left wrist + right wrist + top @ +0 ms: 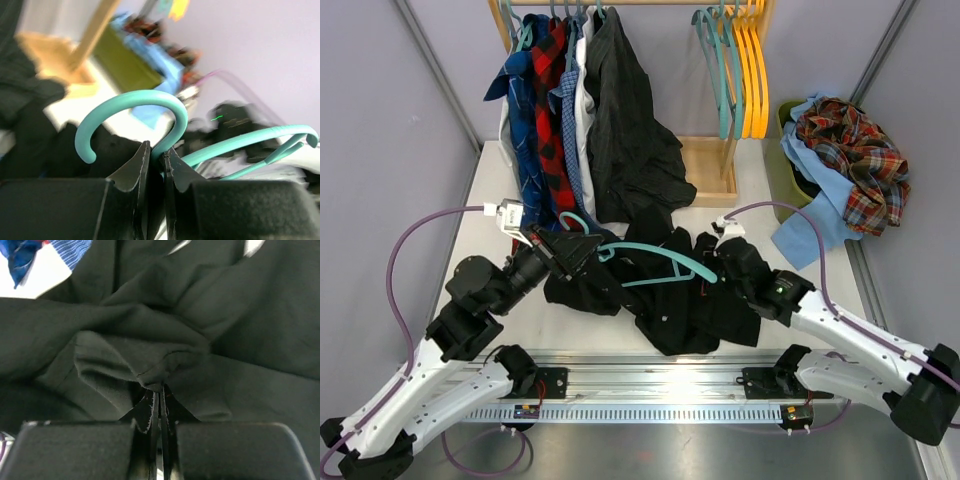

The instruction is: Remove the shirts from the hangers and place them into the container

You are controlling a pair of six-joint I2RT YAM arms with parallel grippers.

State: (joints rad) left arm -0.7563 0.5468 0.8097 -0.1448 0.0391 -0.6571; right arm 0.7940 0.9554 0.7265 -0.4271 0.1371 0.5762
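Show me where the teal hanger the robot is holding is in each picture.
Top external: the teal hanger lies mid-picture over the black shirt, hook in the left gripper.
Left wrist: its hook arcs across the centre, pinched between the fingers.
Right wrist: not in it.
Shared landmark: the black shirt, which fills the right wrist view.

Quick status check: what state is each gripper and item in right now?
Left gripper: shut on teal hanger's hook neck.
Right gripper: shut on black shirt fold.
Teal hanger: off the rack, over black shirt.
Black shirt: heaped on table.
Container: full, plaid shirt spilling over.
Hanging shirts: on the rack.
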